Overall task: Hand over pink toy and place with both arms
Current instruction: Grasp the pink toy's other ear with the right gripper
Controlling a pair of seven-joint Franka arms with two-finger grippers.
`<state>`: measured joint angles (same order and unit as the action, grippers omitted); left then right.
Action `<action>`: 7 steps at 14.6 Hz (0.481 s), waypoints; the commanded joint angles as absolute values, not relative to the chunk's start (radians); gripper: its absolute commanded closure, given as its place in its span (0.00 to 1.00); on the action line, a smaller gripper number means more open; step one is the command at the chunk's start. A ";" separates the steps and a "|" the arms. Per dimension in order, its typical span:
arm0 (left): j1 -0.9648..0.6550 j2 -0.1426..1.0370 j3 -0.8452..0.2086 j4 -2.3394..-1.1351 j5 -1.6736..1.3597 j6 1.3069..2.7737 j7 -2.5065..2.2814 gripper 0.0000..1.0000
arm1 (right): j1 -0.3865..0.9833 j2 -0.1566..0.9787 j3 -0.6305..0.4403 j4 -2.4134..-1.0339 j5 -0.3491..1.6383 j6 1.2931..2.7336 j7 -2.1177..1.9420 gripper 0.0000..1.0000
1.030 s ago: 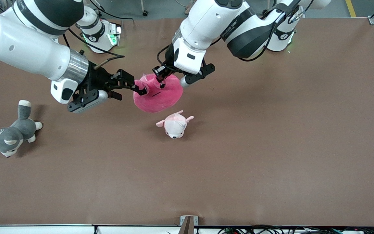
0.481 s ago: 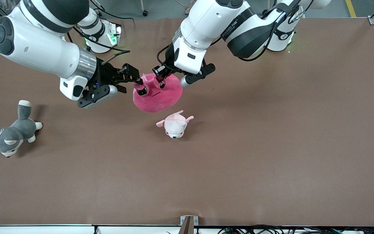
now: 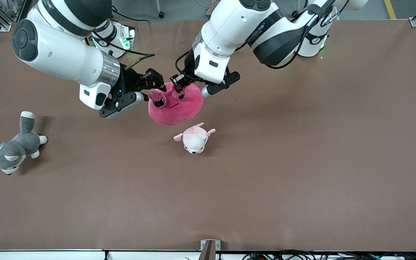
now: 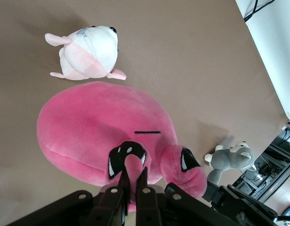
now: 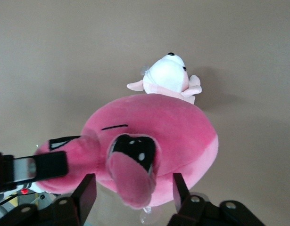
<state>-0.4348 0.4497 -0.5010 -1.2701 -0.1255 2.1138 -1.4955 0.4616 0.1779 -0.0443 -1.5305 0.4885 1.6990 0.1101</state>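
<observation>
The pink toy (image 3: 177, 108), a round hot-pink plush with black angry eyes, hangs high above the table's middle, toward the robot bases. My left gripper (image 3: 179, 90) is shut on a small flap at one eye, its tips (image 4: 133, 176) pinching that flap. My right gripper (image 3: 156, 92) is open at the toy's other eye. Its two fingers (image 5: 88, 188) stand on either side of the second flap (image 5: 130, 181) with gaps to both. The toy's body (image 5: 173, 127) fills the right wrist view, and the left gripper's finger (image 5: 34, 168) shows beside it.
A small pale pink-and-white plush (image 3: 194, 139) lies just nearer the front camera than the pink toy. A grey-and-white plush dog (image 3: 11, 150) lies at the right arm's end of the table. Bare brown tabletop (image 3: 302, 162) spreads toward the left arm's end.
My right gripper has travelled toward the pink toy and now straddles its second flap, jaws slightly narrower. The left gripper and the toy have stayed in place.
</observation>
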 commanded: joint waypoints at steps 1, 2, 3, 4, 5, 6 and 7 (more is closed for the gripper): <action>-0.443 0.453 -0.492 -1.252 -0.126 2.100 -1.509 1.00 | 0.468 0.186 -0.048 -1.526 0.466 1.695 0.123 0.38; -0.443 0.449 -0.492 -1.253 -0.124 2.097 -1.509 1.00 | 0.469 0.187 -0.048 -1.526 0.466 1.698 0.124 0.45; -0.443 0.449 -0.492 -1.253 -0.123 2.095 -1.509 1.00 | 0.472 0.187 -0.048 -1.525 0.466 1.703 0.124 0.51; -0.443 0.449 -0.492 -1.253 -0.123 2.094 -1.509 1.00 | 0.479 0.187 -0.048 -1.522 0.465 1.706 0.124 0.52; -0.442 0.449 -0.492 -1.253 -0.123 2.094 -1.509 1.00 | 0.479 0.187 -0.048 -1.519 0.465 1.706 0.124 0.52; -0.442 0.451 -0.492 -1.253 -0.121 2.094 -1.509 0.99 | 0.479 0.187 -0.048 -1.517 0.465 1.706 0.124 0.52; -0.442 0.453 -0.492 -1.253 -0.123 2.095 -1.509 0.99 | 0.479 0.187 -0.048 -1.517 0.465 1.706 0.124 0.49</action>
